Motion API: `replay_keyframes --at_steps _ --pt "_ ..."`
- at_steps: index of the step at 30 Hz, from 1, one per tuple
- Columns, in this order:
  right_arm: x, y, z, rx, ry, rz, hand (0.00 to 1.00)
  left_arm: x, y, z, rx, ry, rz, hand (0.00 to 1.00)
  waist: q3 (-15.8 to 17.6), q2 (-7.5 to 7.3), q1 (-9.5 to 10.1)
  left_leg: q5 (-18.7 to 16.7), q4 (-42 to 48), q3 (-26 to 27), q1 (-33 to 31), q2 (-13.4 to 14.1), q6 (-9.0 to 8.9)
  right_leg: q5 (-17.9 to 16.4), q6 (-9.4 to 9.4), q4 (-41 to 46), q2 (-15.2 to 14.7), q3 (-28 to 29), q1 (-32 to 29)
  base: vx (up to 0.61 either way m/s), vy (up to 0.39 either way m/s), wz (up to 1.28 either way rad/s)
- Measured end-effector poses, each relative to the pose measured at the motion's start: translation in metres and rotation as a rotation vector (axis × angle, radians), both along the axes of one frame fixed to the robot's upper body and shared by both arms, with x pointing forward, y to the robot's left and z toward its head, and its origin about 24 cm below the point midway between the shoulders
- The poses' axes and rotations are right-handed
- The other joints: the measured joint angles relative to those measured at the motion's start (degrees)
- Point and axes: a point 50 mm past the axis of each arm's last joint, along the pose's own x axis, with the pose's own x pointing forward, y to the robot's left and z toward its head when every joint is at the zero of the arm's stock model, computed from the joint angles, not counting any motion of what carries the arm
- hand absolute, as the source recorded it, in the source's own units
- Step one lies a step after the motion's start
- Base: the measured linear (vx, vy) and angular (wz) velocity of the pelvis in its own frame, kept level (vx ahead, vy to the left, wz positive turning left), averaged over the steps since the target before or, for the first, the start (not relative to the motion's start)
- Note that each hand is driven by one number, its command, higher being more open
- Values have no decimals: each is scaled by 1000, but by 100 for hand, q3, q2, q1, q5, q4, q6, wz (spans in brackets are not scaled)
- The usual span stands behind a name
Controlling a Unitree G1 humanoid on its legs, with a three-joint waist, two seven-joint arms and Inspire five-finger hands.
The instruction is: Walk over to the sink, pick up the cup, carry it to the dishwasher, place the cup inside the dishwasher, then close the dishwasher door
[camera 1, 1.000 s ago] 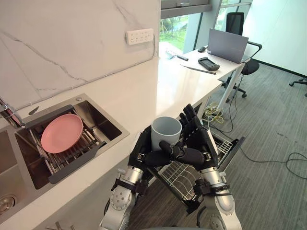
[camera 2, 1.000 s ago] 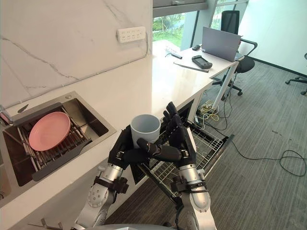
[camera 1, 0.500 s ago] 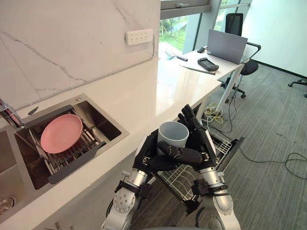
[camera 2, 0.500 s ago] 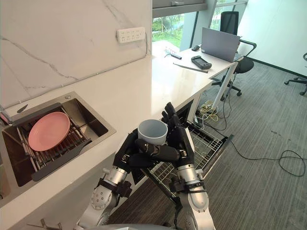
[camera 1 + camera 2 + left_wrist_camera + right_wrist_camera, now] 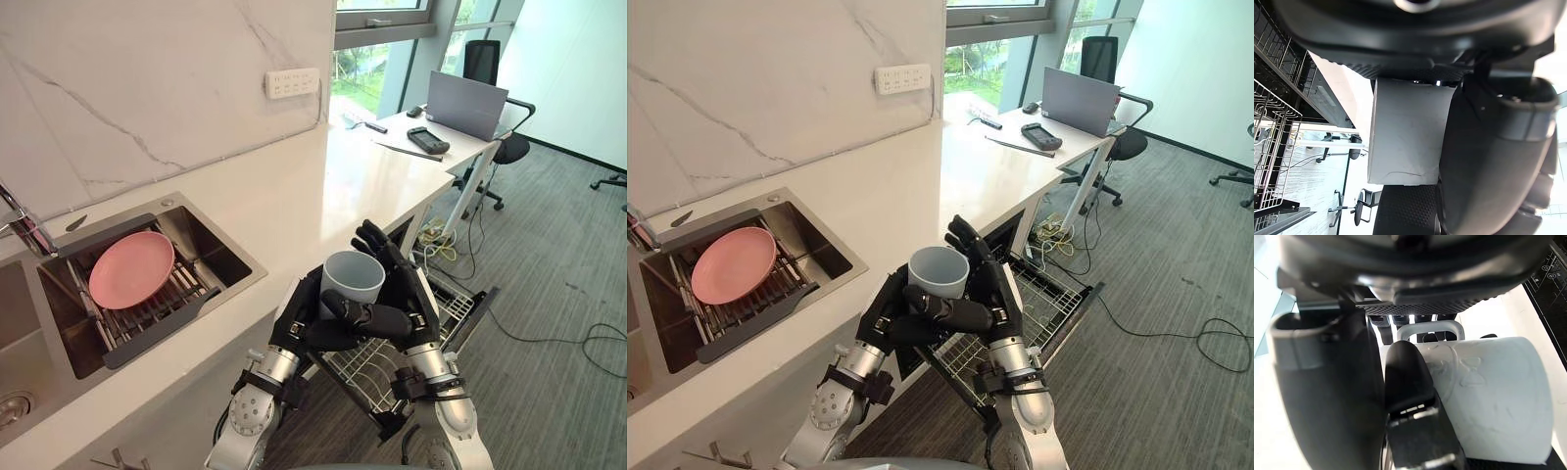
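Observation:
A pale grey cup point(image 5: 352, 279) is held upright in the air between both hands, above the counter's front edge. My left hand point(image 5: 303, 321) wraps it from the left and my right hand point(image 5: 404, 296) from the right, thumbs crossing in front. The cup's wall point(image 5: 1408, 131) shows close in the left wrist view, and its embossed side and handle point(image 5: 1488, 396) show in the right wrist view. Below and to the right, the dishwasher's door hangs open with its wire rack point(image 5: 367, 360) pulled out.
The white counter point(image 5: 294, 201) runs back to a window. A sink point(image 5: 211, 250) at the left holds a pink plate point(image 5: 131, 268) on a dark rack. A desk with a laptop point(image 5: 466, 92) and an office chair point(image 5: 509, 137) stand farther back. Grey carpet point(image 5: 549, 294) lies to the right.
The cup shifted a little right over the last second. The whole scene has slid as the camera moved.

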Motion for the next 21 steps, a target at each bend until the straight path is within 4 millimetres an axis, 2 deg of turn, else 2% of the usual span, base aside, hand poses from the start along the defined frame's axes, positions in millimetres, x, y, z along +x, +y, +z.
replay_keyframes --at_steps 15,16,21 --pt "5 -1 1 -17 -14 20 0 -2 3 -1 10 3 8 0 -85 16 -11 0 2 -3 -2 2 -2 12 -23 1 -3 -8 3 0 0 0" --pt "5 -1 1 -17 -14 20 0 -2 3 -1 10 2 8 100 -88 19 -11 0 2 -5 -1 1 -2 12 -22 1 -4 -10 6 0 0 0" --pt "5 -3 2 -16 -24 10 0 -2 3 5 22 -24 10 100 -96 25 -8 -1 3 -18 0 3 -2 3 -12 1 -4 -28 16 0 0 0"
